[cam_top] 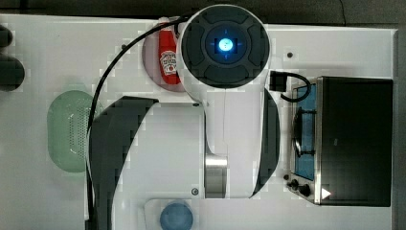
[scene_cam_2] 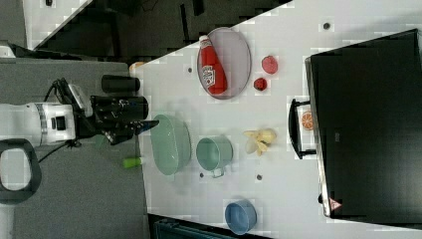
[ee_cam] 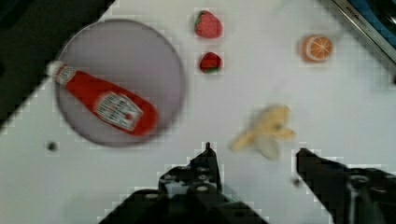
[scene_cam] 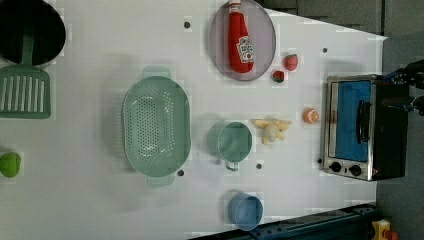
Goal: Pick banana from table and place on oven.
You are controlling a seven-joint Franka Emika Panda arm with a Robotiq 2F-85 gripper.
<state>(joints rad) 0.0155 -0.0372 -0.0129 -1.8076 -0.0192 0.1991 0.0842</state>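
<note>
banana [ee_cam: 266, 130] | on table [ee_cam: 140, 186], just ahead of the jaws, nearer one finger, untouched | gripper [ee_cam: 254, 158] spread wide, empty | risk: off-centre descent pins the loose peel flaps, fruit slips

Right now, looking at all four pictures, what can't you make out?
- Top view: the arm hides the table's middle, where the banana lies, and covers part of the ketchup bottle.
- Wrist view: the banana is blurred, its tip unclear; the oven is cut off by the edge.
- Right view: the oven hides part of the orange slice.
</note>
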